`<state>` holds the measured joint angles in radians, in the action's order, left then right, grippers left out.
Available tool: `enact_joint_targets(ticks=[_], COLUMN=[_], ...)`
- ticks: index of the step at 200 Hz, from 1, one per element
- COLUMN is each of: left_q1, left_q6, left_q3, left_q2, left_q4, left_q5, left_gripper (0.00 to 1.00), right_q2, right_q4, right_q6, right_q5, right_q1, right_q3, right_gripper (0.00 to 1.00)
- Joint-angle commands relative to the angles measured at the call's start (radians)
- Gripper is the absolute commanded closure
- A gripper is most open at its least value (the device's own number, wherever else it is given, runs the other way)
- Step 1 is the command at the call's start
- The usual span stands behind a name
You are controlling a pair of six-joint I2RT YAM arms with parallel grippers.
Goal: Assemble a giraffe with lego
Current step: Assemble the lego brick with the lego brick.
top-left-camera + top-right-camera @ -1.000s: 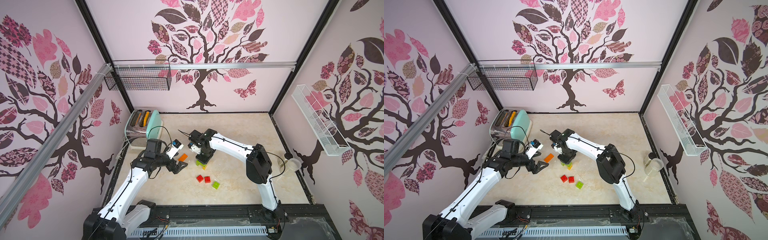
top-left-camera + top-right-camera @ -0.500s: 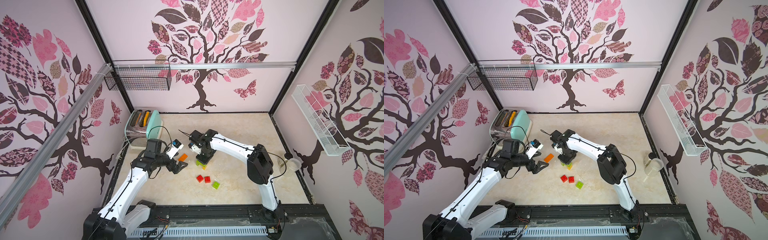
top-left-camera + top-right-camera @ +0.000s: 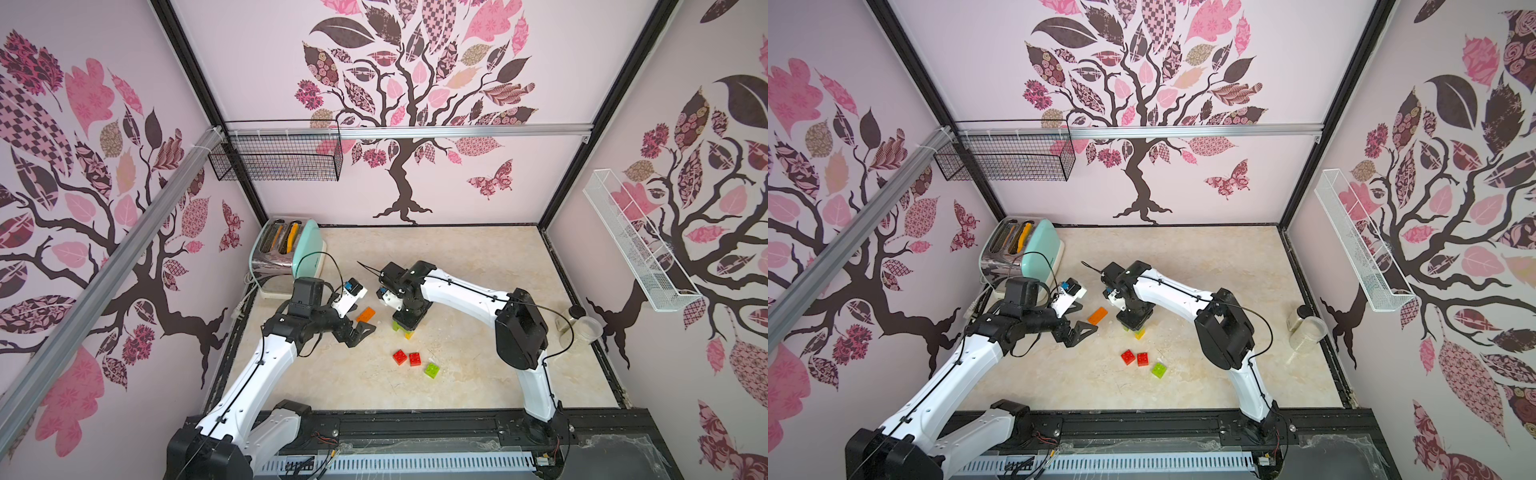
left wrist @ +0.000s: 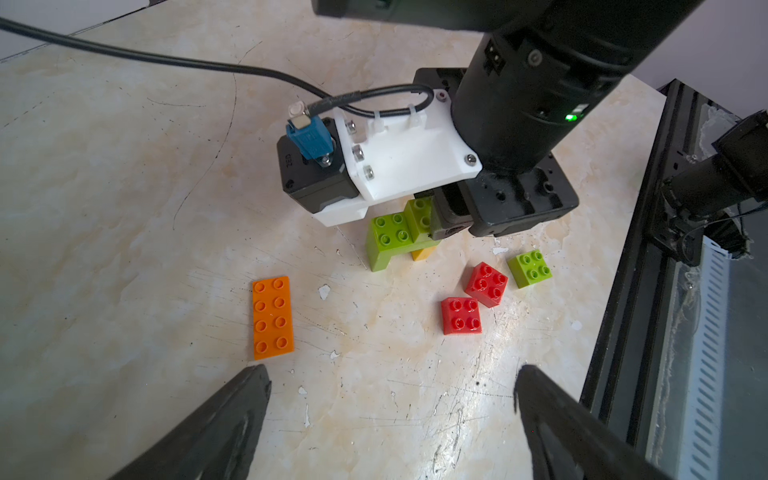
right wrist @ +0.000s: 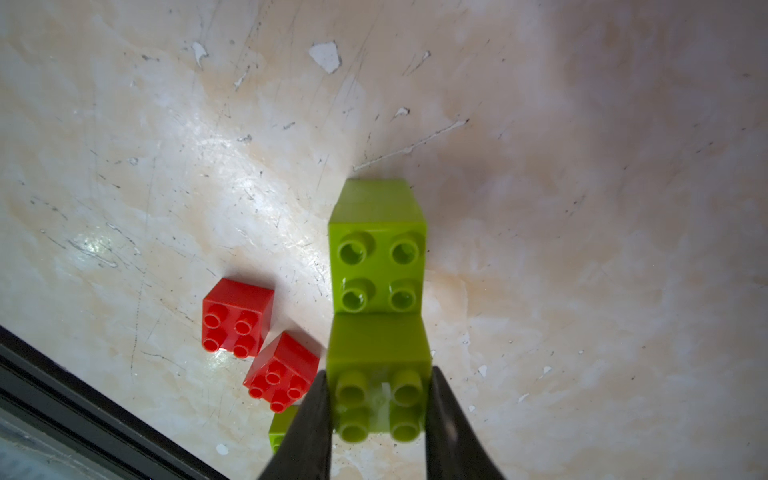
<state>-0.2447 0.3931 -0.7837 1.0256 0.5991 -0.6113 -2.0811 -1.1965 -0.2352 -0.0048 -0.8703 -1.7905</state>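
Near the middle of the desk [image 3: 478, 257] the giraffe [image 4: 390, 241] is standing half built: a lime leg and a yellow leg are carrying the long lime body. My right gripper [image 5: 379, 374] is pinching the first neck brick [image 5: 378, 340] by its sides as it sits on one end of that body (whether it is pressed fully home I cannot tell). My left gripper [image 4: 392, 374] is hanging spread wide and empty, just left of the build. Four pieces are lying loose: the orange plate [image 4: 273, 316] to the left, and a red brick [image 4: 486, 284], a second red brick [image 4: 461, 316] and a lime brick [image 4: 530, 269] on the near side. By my reckoning I am sitting about halfway, with more neck and the head waiting.
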Motion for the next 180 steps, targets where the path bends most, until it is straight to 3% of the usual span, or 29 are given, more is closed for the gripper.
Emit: enact_joint_targets(ticks=[1,52,66,86,105,125,145,180], left_q1=[0.003,0.002,0.004,0.004,-0.001,-0.001,-0.002,-0.001], left_q6=[0.003,0.001,0.002,0.012,0.005,0.009,0.007,0.009], left_q3=[0.000,0.003,-0.006,-0.001,0.005,-0.007,0.007,-0.001], left_q2=[-0.008,-0.009,-0.013,-0.012,-0.010,-0.009,-0.007,0.005], left_q4=[-0.022,-0.026,-0.012,-0.012,-0.023,-0.007,-0.026,-0.017], left_q5=[-0.007,-0.014,-0.019,-0.002,-0.023,-0.014,-0.016,-0.020], left_gripper=[0.02,0.02,0.02,0.02,0.02,0.02,0.02,0.02], right_q2=[-0.028,-0.065,-0.077,-0.033,0.087,0.260,0.408,0.487], right_q4=[-0.020,-0.025,-0.050,-0.086,-0.082,0.001,0.164,0.418], right_q6=[-0.054,-0.012,0.006,0.017,0.036,0.088,0.192,0.333], right_q5=[-0.004,0.030,0.026,0.030,0.013,-0.014,-0.050,-0.083], right_q1=[-0.006,-0.007,-0.006,-0.007,-0.006,-0.006,-0.009,-0.024], right_q3=[0.043,0.068,0.048,0.000,0.011,0.161,0.414,0.715], right_gripper=[0.85,0.82,0.71,0.48,0.40,0.36,0.35,0.40])
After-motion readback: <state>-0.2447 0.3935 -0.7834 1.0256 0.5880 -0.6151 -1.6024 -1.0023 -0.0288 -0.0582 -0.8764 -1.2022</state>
